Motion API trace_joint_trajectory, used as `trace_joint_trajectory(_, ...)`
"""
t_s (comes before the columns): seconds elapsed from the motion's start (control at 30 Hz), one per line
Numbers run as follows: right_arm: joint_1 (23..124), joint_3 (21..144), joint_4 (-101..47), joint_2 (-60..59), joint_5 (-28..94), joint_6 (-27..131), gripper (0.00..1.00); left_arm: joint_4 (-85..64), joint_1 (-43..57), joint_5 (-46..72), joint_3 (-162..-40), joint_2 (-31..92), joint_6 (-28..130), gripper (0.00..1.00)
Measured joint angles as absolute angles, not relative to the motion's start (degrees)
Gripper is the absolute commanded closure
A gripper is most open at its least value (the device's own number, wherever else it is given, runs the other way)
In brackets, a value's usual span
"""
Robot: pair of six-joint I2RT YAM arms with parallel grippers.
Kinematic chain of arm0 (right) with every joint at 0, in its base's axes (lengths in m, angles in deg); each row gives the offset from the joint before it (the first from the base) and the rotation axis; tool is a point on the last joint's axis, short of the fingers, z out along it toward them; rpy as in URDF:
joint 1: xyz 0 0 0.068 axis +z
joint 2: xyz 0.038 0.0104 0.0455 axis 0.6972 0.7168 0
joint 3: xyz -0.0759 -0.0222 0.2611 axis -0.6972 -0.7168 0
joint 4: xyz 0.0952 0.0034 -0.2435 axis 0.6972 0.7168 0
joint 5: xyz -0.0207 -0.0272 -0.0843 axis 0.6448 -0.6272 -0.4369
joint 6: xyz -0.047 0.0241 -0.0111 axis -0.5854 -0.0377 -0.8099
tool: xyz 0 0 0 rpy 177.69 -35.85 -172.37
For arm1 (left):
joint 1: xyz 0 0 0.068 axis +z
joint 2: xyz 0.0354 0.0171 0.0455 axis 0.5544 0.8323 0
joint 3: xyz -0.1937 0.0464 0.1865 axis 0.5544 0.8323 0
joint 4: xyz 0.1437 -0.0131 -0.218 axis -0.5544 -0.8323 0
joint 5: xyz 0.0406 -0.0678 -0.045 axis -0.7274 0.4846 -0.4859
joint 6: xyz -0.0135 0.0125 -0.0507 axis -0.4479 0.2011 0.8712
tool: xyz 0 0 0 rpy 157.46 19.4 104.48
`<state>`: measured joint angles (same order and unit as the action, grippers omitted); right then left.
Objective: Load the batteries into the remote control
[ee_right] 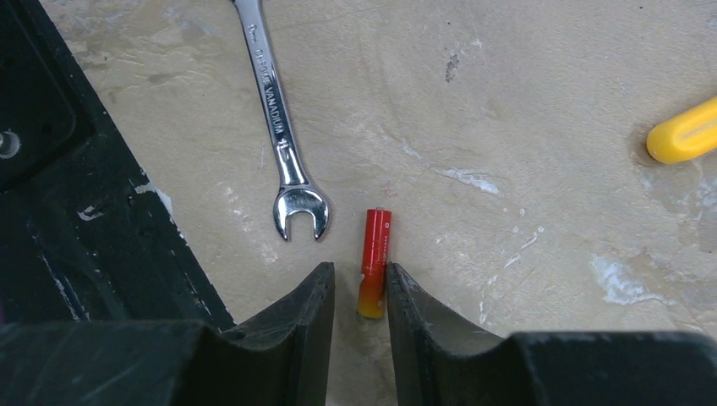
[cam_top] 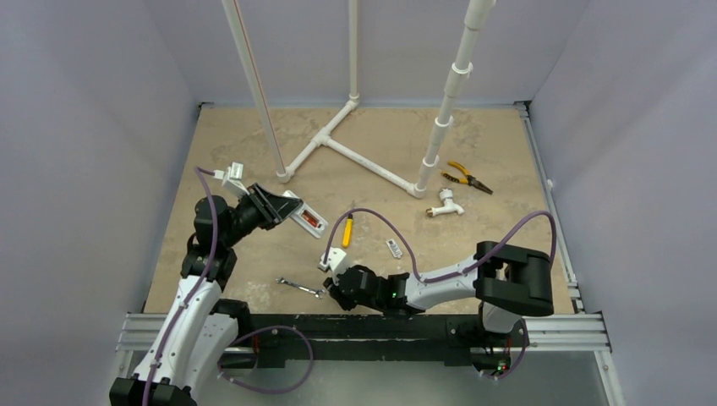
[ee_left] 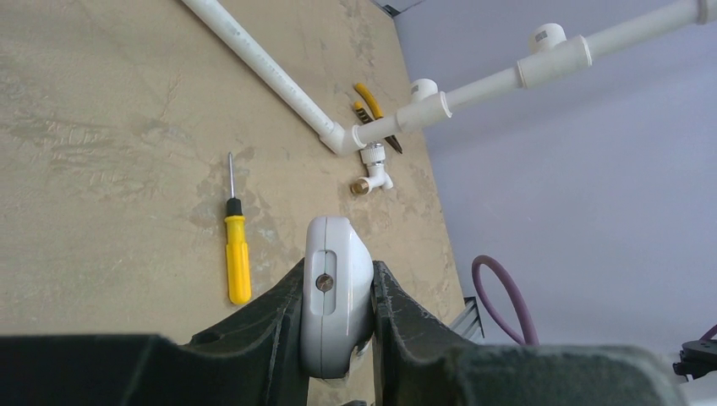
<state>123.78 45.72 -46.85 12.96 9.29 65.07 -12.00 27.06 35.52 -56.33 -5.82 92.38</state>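
My left gripper [cam_top: 275, 207] is shut on the white remote control [cam_top: 306, 217] and holds it well above the table at the left. An orange-red battery [cam_top: 312, 222] shows in the remote's open back. In the left wrist view the remote's rounded end [ee_left: 336, 296] is pinched between both fingers of the left gripper [ee_left: 338, 269]. A second orange-red battery [ee_right: 374, 262] lies on the table between the fingers of my right gripper [ee_right: 359, 271]. It touches the right finger, and a gap remains on the left side. The right gripper [cam_top: 330, 292] sits low near the front edge.
A silver wrench [ee_right: 283, 127] lies just left of the battery, close to the black front rail [ee_right: 68, 169]. A yellow-handled screwdriver [cam_top: 347, 230] and a small white piece [cam_top: 394, 248] lie mid-table. A white pipe frame [cam_top: 355, 152], a pipe fitting [cam_top: 445, 203] and pliers [cam_top: 467, 178] stand farther back.
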Motion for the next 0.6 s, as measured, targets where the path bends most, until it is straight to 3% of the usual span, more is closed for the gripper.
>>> trace_joint_trajectory(0.27,124.1,45.7,-45.0,12.4,6.9,63.4,0.99,-12.3,27.3,35.4,-56.3,-5.6,92.0,1.0)
trace_joint_trajectory(0.6,124.0,41.4,-41.1,4.7,4.8,58.1,1.0,-12.3,27.3,35.5,-56.3,-4.9,92.0,1.0)
